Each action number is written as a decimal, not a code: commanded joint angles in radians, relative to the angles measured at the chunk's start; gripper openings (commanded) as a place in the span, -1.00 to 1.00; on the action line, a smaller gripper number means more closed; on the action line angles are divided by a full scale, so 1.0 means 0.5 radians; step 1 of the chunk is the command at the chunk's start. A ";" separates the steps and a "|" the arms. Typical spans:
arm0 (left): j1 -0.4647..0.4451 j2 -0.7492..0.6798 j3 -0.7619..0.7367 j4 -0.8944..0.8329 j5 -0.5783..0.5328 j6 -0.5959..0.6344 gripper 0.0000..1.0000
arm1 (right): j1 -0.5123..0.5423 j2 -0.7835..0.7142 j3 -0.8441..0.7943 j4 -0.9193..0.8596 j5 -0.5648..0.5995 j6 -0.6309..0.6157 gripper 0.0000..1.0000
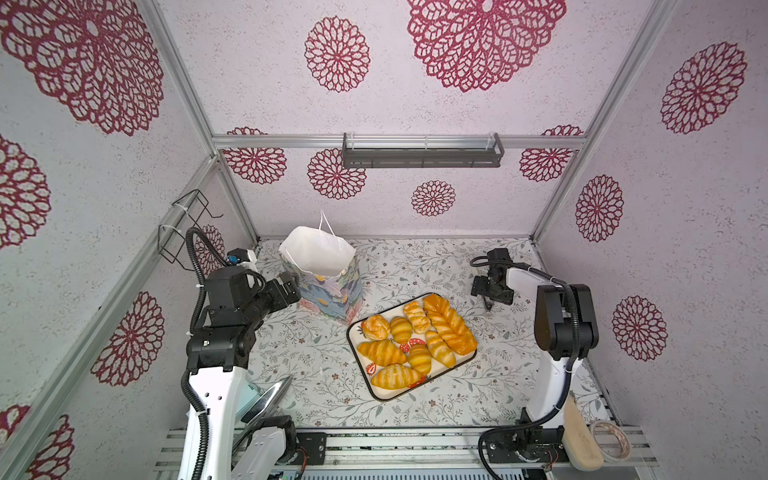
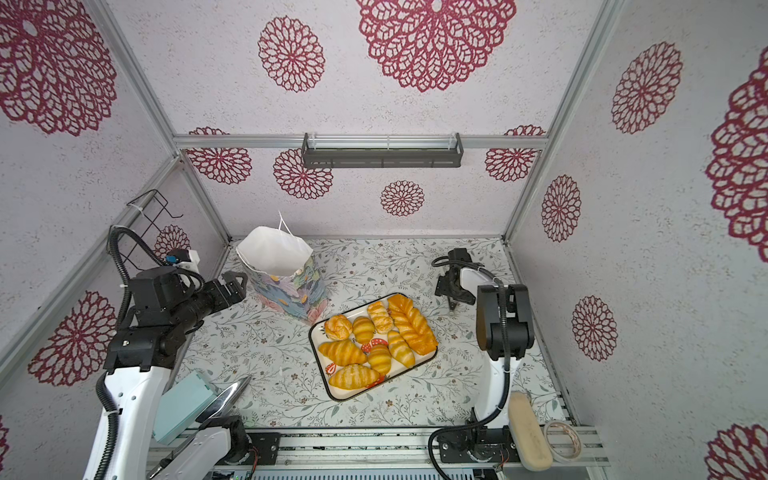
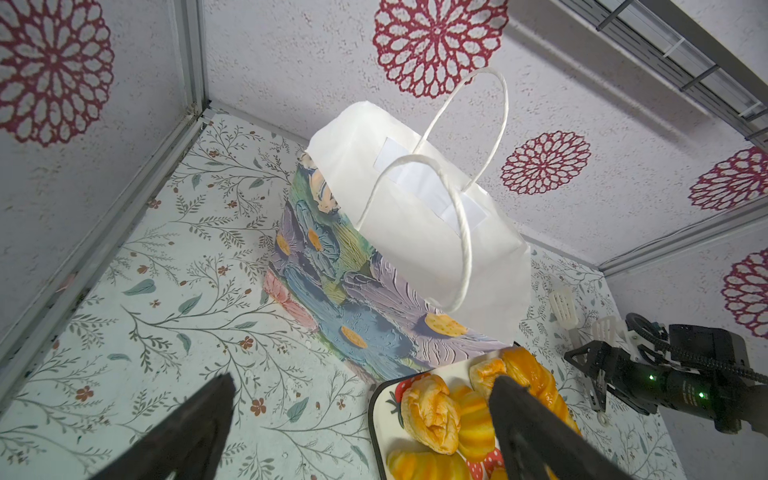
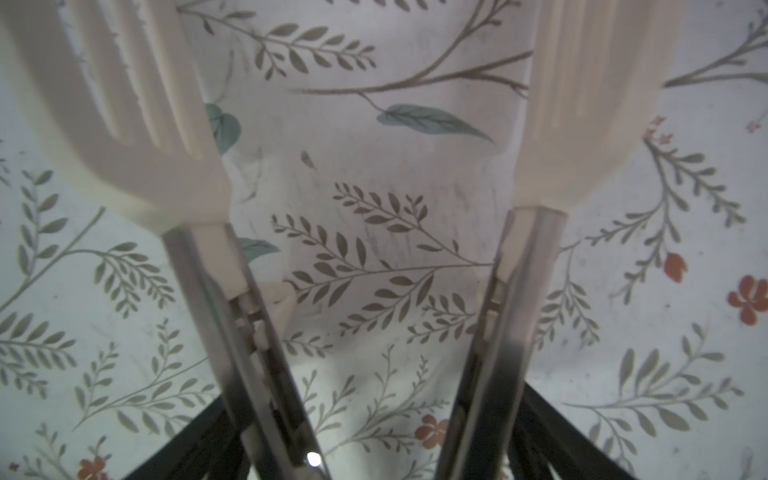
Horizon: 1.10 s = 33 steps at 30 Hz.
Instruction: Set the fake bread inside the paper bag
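I'm seeing glossy, ridged fake bread [image 1: 415, 340] lying on a strawberry-print tray [image 1: 376, 390] at lower centre, beside the upright paper bag [image 1: 328, 286], which is matte white inside. The left gripper [image 3: 363, 380] is gaping empty. The right gripper [image 4: 380, 440] is clasping steel tongs [image 4: 257, 332] — their cream slotted tips are running out of frame.

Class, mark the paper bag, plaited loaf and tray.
paper bag [image 1: 332, 295], in a top view, printed front wall
plaited loaf [image 1: 451, 326], in a top view, its middle
tray [image 1: 388, 392], in a top view, near corner
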 commanded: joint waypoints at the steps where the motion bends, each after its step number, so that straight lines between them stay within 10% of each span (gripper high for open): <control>1: 0.011 0.007 0.037 0.001 0.043 -0.026 0.98 | -0.021 0.020 -0.003 0.016 -0.017 -0.009 0.76; 33: 0.014 0.032 0.002 0.070 0.041 0.003 0.73 | -0.024 -0.273 -0.126 0.066 0.034 -0.019 0.03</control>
